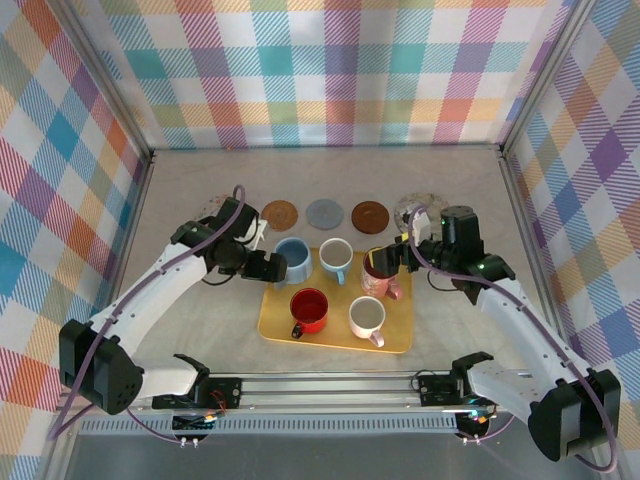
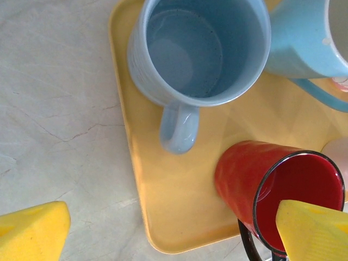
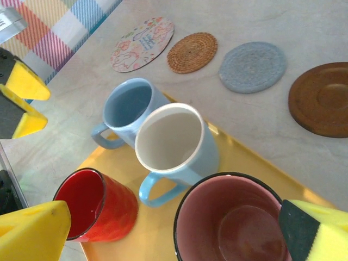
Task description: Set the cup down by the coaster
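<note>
Top external view first: see five cups crowded on a yellow tray (image 1: 272, 328) in the middle of the tabletop (image 1: 190, 200). Bunched up there, ready for picking. Behind the tray, see five coasters in a row: picture coaster, woven coaster (image 1: 280, 213), grey coaster (image 1: 324, 212), brown coaster (image 1: 370, 214), another patterned coaster (image 1: 410, 206). Set apart from each other, likely to leave room for a cup beside one. No cup next to any coaster yet.

Now the left wrist view. Left gripper (image 2: 171, 217) spread wide, holding nothing. Hangs over the tray's corner, with the blue cup (image 2: 201, 54) ahead and the red cup (image 2: 244, 174) by one finger. Cannot tell if that finger touches the red rim.

Now the right wrist view. Right gripper (image 3: 174, 223) spread wide too, pinching nothing. Hangs with one finger on each side of the pink cup (image 3: 234, 225), on the tray. Looks lined up that way for a squeeze on it. Likely the cup for the job, but cannot say for sure.
</note>
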You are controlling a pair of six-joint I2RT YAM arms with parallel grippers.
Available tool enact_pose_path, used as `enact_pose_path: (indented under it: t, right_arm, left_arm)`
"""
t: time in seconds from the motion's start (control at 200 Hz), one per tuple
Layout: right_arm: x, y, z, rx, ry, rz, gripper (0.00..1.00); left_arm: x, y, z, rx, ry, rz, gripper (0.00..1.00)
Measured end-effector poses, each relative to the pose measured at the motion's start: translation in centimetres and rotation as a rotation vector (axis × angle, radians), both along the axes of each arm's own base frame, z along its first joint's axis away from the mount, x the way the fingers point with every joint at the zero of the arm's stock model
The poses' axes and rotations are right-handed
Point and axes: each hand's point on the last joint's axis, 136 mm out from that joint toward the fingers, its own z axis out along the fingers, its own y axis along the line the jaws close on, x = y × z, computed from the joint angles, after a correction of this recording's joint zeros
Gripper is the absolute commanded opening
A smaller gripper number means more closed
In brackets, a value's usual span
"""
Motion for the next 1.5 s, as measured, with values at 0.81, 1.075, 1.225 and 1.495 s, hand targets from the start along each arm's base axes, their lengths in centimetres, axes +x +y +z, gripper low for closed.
enact_pose_path:
  t: [0.81,1.075,1.225,1.495]
  right_arm:
    - [1.4,0.5,-0.3,-0.019,-0.035,-0.019,0.99]
    - [1.7,0.7,-0.2,-0.012,-0.044,-0.015,0.99]
    - [1.7,0.8,-0.3,-0.011,-0.043,-0.008,0.99]
    - [1.9,0.9,-0.5,-0.013,-0.039,-0.008,0.99]
  left_arm:
    - [0.7,-0.8,-6.4,0.085,0.186,-0.04,0.72]
    - [0.8,-1.0,-7.7,0.129,0.203,-0.069,0.63]
    - [1.5,-1.5,-7.9,0.137,0.184,-0.078,0.61]
    - [1.7,-2.6,-9.4,0.157,0.19,-0.108,0.56]
